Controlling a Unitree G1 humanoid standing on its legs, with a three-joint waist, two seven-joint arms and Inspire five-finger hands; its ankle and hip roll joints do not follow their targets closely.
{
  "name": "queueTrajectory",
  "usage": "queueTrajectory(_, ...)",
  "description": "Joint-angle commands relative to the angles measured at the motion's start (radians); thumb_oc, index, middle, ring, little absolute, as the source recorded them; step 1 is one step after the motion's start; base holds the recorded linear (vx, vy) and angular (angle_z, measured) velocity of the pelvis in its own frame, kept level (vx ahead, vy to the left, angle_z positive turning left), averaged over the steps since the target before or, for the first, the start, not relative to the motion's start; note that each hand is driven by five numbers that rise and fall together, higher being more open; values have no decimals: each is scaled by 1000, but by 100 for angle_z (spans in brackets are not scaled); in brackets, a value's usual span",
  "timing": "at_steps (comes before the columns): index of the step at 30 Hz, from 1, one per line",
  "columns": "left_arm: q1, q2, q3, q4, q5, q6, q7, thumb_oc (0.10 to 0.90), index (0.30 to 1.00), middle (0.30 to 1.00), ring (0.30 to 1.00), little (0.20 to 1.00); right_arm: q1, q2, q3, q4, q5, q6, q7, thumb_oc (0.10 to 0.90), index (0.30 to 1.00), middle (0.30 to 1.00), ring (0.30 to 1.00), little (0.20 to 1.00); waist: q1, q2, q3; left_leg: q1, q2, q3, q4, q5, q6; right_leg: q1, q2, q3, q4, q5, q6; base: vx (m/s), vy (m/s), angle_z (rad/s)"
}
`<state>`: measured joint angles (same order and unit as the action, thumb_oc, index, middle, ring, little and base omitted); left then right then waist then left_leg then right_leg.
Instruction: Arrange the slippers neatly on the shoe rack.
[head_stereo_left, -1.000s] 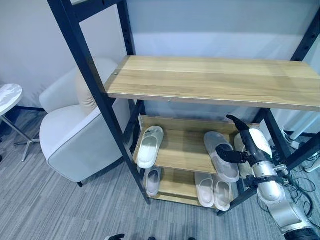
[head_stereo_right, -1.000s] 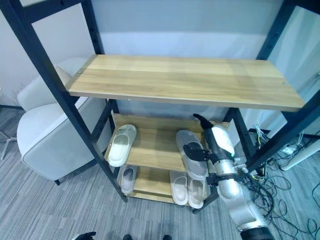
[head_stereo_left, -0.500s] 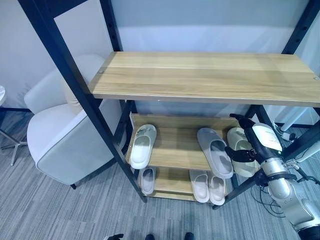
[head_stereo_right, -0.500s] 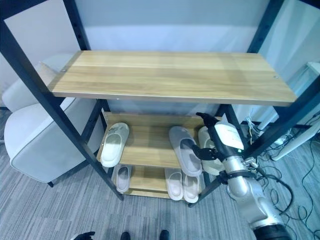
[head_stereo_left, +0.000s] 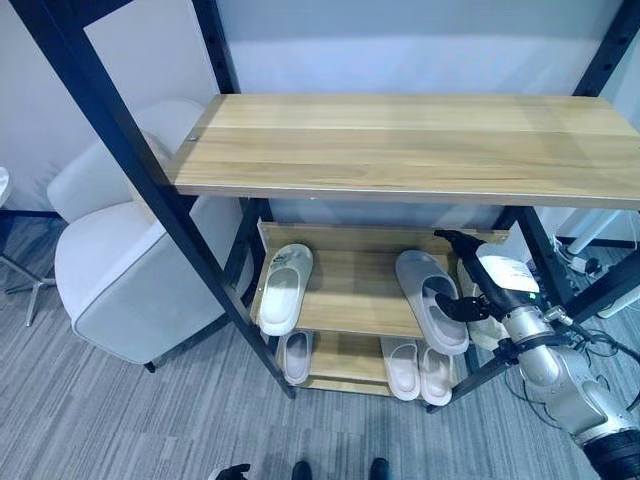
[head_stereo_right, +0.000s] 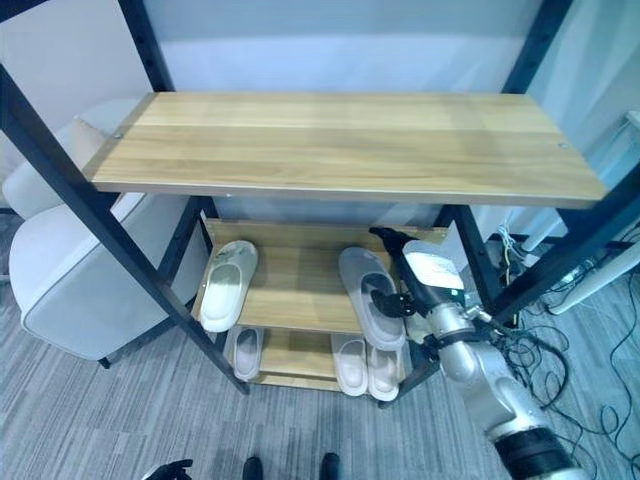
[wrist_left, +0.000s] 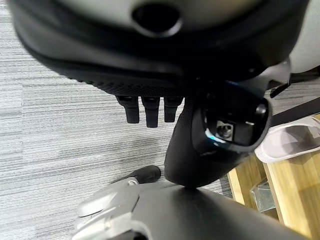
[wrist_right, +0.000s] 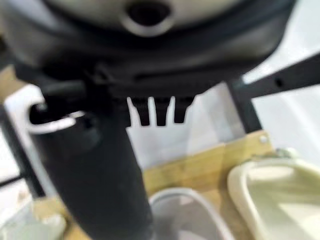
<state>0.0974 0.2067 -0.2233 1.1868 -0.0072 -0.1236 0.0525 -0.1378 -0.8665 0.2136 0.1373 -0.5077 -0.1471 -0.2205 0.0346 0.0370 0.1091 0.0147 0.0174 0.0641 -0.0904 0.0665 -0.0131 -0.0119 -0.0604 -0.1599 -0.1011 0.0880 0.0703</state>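
The shoe rack (head_stereo_left: 400, 140) has a black frame and wooden shelves. On its middle shelf (head_stereo_left: 350, 295) a white slipper (head_stereo_left: 283, 288) lies at the left and a grey slipper (head_stereo_left: 430, 300) lies angled at the right. A cream slipper (head_stereo_left: 485, 330) beside it is mostly hidden behind my right hand (head_stereo_left: 485, 280). That hand is open between the two, its fingers pointing toward the shelf's back and its thumb (head_stereo_left: 455, 308) against the grey slipper's edge. The bottom shelf holds one slipper (head_stereo_left: 297, 355) at the left and a pair (head_stereo_left: 420, 370) at the right. My left hand (wrist_left: 145, 107) hangs relaxed over the carpet.
A white armchair (head_stereo_left: 110, 270) stands close to the rack's left post (head_stereo_left: 150, 160). A round table's edge (head_stereo_left: 3, 185) shows at the far left. Cables (head_stereo_right: 530, 350) lie on the grey carpet right of the rack. The top shelf is bare wood.
The camera has shifted. My right hand has drifted slightly left toward the grey slipper, covering more of the cream one. The slippers have not moved.
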Motion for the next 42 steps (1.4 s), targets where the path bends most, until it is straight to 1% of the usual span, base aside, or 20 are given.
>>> queueTrajectory(1,-17,-53,-83,57,22,-20,-43,800,900,900,900,900,-141,-60,-41,-28,-27,-7,-68,800,900,900,900,900,24,-17,-18,-11,10,-50,3,-67,-47,33,-23,-43,14,-72,77,6,0,5)
queueTrajectory(3,-15,-52,-81,58,21,-19,-42,800,900,900,900,900,-142,-66,-40,-23,-33,-4,-69,800,900,900,900,900,24,-18,-17,-12,10,-52,3,-66,-47,33,-22,-45,14,-73,77,10,-3,14)
queueTrajectory(7,-10,-47,-75,48,20,-19,-38,800,900,900,900,900,-96,-86,-77,-24,-47,3,-73,800,900,900,900,900,23,-22,-12,-11,11,-62,3,-68,-49,41,-22,-56,14,-78,75,26,-8,9)
queueTrajectory(12,-11,-45,-80,41,22,-20,-41,800,900,900,900,900,-92,-85,-74,-17,-56,3,-75,800,900,900,900,900,24,-24,-11,-5,12,-61,3,-71,-49,45,-21,-57,14,-79,76,5,-1,1)
queueTrajectory(17,-16,-50,-95,30,15,-21,-35,800,900,900,900,900,-116,-62,-44,26,-79,19,-92,800,900,900,900,900,28,-22,-5,-9,10,-62,3,-70,-47,40,-24,-58,14,-78,76,0,0,0)
queueTrajectory(22,-11,-48,-103,33,10,-21,-23,800,900,900,900,900,-192,-9,27,154,-95,52,-128,800,900,900,900,900,46,-21,1,-17,9,-71,3,-68,-47,37,-24,-65,14,-81,74,0,1,1)
queueTrajectory(23,-10,-47,-106,34,11,-19,-22,800,900,900,900,900,-207,3,40,190,-95,62,-136,750,825,825,825,825,53,-21,4,-19,9,-73,3,-67,-47,36,-25,-68,14,-82,73,-1,0,5)
queueTrajectory(24,-9,-46,-108,33,11,-19,-20,800,900,900,900,900,-217,12,52,213,-96,64,-138,687,731,731,731,731,58,-21,5,-20,9,-74,3,-67,-47,36,-25,-70,14,-82,73,2,1,6)
queueTrajectory(25,-8,-45,-108,34,13,-19,-18,800,900,900,900,900,-228,15,60,228,-95,67,-143,400,300,300,300,300,59,-21,5,-20,9,-75,3,-67,-47,36,-24,-70,14,-82,73,9,0,4)
queueTrajectory(29,-4,-44,-109,33,10,-18,-13,800,900,900,900,900,-242,29,76,252,-87,72,-148,400,300,300,300,300,66,-20,5,-19,9,-78,3,-65,-47,38,-23,-72,14,-84,72,9,1,4)
queueTrajectory(32,-2,-44,-107,36,10,-17,-11,800,900,900,900,900,-226,49,66,231,-78,68,-150,400,300,300,300,300,66,-22,2,-13,9,-80,3,-68,-48,46,-22,-75,14,-87,69,22,-9,15)
queueTrajectory(39,-7,-50,-91,32,17,-13,-15,800,900,900,900,900,-138,58,-9,63,-74,41,-150,400,300,300,300,300,49,-22,-7,4,12,-74,3,-75,-48,59,-19,-76,14,-92,68,6,-5,2)
queueTrajectory(40,-7,-50,-92,32,18,-13,-15,800,900,900,900,900,-135,58,-12,60,-74,42,-148,400,300,300,300,300,50,-22,-7,4,12,-75,3,-75,-48,59,-19,-76,14,-92,68,0,0,0)
queueTrajectory(41,-8,-50,-89,32,19,-12,-15,800,900,900,900,900,-119,67,-25,29,-65,35,-146,400,300,300,300,300,48,-22,-7,5,12,-75,3,-76,-47,60,-19,-75,14,-92,68,0,0,0)
queueTrajectory(42,-11,-53,-77,34,23,-11,-18,800,900,900,900,900,-69,89,-63,-59,-42,10,-149,400,300,300,300,300,38,-19,-10,10,14,-71,3,-78,-47,60,-19,-71,14,-92,68,0,0,0)
